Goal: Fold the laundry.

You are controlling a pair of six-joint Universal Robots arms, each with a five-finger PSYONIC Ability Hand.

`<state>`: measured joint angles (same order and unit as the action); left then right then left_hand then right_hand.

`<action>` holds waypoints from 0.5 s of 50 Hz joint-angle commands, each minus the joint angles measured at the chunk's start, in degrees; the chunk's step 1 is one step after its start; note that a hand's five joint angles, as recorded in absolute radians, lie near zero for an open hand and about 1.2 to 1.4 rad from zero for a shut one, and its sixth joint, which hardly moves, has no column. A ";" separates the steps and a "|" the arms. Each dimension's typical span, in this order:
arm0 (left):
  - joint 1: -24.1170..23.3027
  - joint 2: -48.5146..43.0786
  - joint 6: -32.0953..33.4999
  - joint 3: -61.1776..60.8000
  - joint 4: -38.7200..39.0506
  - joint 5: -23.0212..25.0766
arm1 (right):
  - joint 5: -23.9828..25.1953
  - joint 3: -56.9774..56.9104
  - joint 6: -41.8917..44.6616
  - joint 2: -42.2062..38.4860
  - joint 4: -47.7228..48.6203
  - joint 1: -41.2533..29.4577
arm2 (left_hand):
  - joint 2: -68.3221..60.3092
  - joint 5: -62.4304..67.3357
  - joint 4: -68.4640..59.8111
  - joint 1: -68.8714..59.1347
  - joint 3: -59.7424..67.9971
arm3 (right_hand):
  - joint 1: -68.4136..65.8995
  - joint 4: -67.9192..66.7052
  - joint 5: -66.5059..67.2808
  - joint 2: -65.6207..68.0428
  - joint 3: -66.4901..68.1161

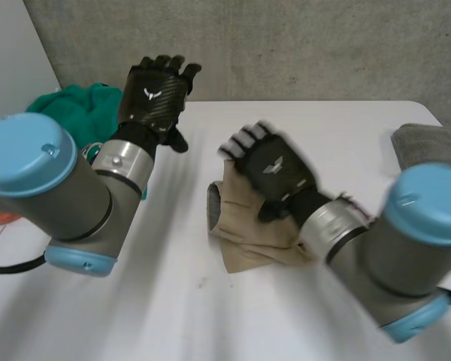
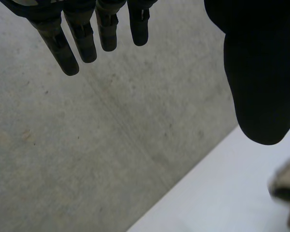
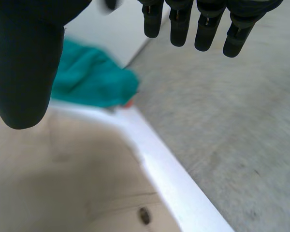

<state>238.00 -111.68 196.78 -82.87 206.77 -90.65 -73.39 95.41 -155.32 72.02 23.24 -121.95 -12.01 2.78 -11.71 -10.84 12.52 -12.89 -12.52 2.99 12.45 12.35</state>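
1. Both hands are released. The left hand (image 1: 156, 90) is raised far left over the table (image 1: 210, 316), its fingers (image 2: 84, 43) straight and holding nothing. The right hand (image 1: 274, 169) hovers over the beige cloth (image 1: 244, 233), its fingers (image 3: 208, 29) straight and spread from the thumb.
2. Beige cloth lies mid-table, a little right of centre. It's a rumpled, partly doubled bundle with a tube-like opening on its left edge. The right palm doesn't touch it.
3. My read: you're between grasps and the next fold isn't set. Pick the grasp point before you descend. Go for a free edge or corner, not the middle, or you likely lift the whole stack and undo the layers.
4. Bring the right hand down at the cloth's far edge and pinch only the top layer between thumb and fingers. Confirm in the right wrist view that cloth sits between them before you lift.
5. Left hand is well apart from the cloth. Move it near and right to pin the left edge by the opening, so the cloth doesn't slide on the smooth table.
6. Flatten first, since the near edge looks crumpled.
7. Keep both arms clear of the green cloth (image 1: 71, 105) heaped far left and the grey cloth (image 1: 428, 143) far right. Don't drag either one in.
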 commanded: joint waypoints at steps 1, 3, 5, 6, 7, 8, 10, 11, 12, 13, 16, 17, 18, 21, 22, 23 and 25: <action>-3.15 -5.56 -6.05 8.32 -4.44 2.32 | -0.35 0.31 -18.62 7.43 -8.28 9.35 | 0.45 -1.22 0.15 -0.72 -0.96 | 2.89 2.52 -2.99 -2.45 -2.35; -5.87 -10.03 -6.58 12.97 -8.83 3.72 | -0.43 -1.88 -17.39 6.03 -12.06 11.02 | 0.45 -1.22 0.15 -0.72 -0.96 | 2.89 2.52 -2.99 -2.45 -2.35; -7.71 -14.77 -6.67 17.44 -13.12 4.34 | -0.78 -5.31 -15.54 2.17 -16.37 11.82 | 0.45 -1.22 0.15 -0.72 -0.96 | 2.89 2.52 -2.99 -2.45 -2.35; -8.07 -16.54 -6.67 19.13 -14.54 4.26 | -0.96 -6.72 -14.93 0.85 -17.51 11.82 | 0.45 -1.22 0.15 -0.72 -0.96 | 2.89 2.52 -2.99 -2.45 -2.35; -8.25 -18.03 -6.67 20.62 -15.86 4.26 | -1.31 -10.21 -13.88 -2.90 -20.22 11.82 | 0.45 -1.22 0.15 -0.72 -0.96 | 2.89 2.52 -2.99 -2.45 -2.35; -8.51 -19.96 -6.67 22.55 -17.36 4.08 | -1.40 -11.81 -13.69 -4.51 -21.21 11.74 | 0.45 -1.22 0.15 -0.72 -0.96 | 2.89 2.52 -2.99 -2.45 -2.35; -8.95 -24.02 -6.67 26.26 -20.79 3.82 | -1.40 -15.85 -13.08 -8.72 -23.92 11.73 | 0.45 -1.22 0.15 -0.72 -0.96 | 2.89 2.52 -2.99 -2.45 -2.35; -8.95 -25.42 -6.67 27.39 -22.28 3.73 | -1.40 -16.91 -12.90 -10.05 -24.64 11.73 | 0.45 -1.22 0.15 -0.72 -0.96 | 2.89 2.52 -2.99 -2.45 -2.35; -9.04 -26.39 -6.67 28.10 -23.34 3.56 | -1.40 -18.06 -12.81 -11.28 -25.34 11.73 | 0.45 -1.22 0.15 -0.72 -0.96 | 2.89 2.52 -2.99 -2.45 -2.35; -9.04 -28.31 -6.58 29.33 -25.96 3.12 | -1.31 -20.07 -12.81 -14.08 -26.48 11.82 | 0.28 -1.05 -0.02 -0.89 -0.79 | 2.89 2.52 -2.99 -2.45 -2.35; -9.04 -29.82 -6.23 29.43 -28.96 1.36 | -0.87 -21.93 -12.38 -17.96 -27.72 11.91 | 0.11 -0.88 -0.19 -1.06 -0.62 | 2.89 2.52 -2.99 -2.45 -2.35; -8.96 -30.17 -6.23 29.43 -29.58 0.75 | -0.79 -22.80 -11.33 -20.23 -28.24 12.00 | -0.06 -0.72 -0.35 -1.23 -0.45 | 2.89 2.52 -2.99 -2.45 -2.35; -8.87 -30.44 -6.14 29.43 -30.20 0.22 | -0.79 -23.07 -10.62 -21.04 -28.33 12.09 | -0.22 -0.55 -0.52 -1.40 -0.28 | 2.89 2.52 -2.99 -2.45 -2.35; -8.25 -31.06 -5.53 29.16 -33.36 -1.45 | -1.31 -23.43 -6.50 -23.24 -29.30 12.09 | -1.06 0.29 -1.36 -2.24 0.56 | 2.89 2.52 -2.99 -2.45 -2.35; -7.99 -30.97 -4.57 28.82 -35.98 -1.80 | -1.40 -23.52 -5.18 -23.42 -29.56 12.09 | -1.40 0.63 -1.70 -2.57 0.89 | 2.89 2.52 -2.99 -2.45 -2.35; -7.99 -30.79 -4.12 28.55 -36.96 -1.98 | -2.01 -23.52 -2.30 -23.33 -30.09 12.43 | -1.40 0.63 -1.70 -2.57 0.89 | 2.89 2.52 -2.99 -2.45 -2.35; -8.07 -30.36 -2.63 27.59 -39.33 -1.55 | -3.07 -23.34 -0.34 -22.90 -30.18 12.61 | -1.40 0.63 -1.70 -2.57 0.89 | 2.32 1.95 -2.42 -1.88 -1.78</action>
<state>229.42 -142.80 191.34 -53.22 173.62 -91.28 -74.72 71.78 -162.58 49.57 -6.18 -109.81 -12.01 2.78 -11.73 -11.04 12.52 -12.85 -12.52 2.98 12.34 12.35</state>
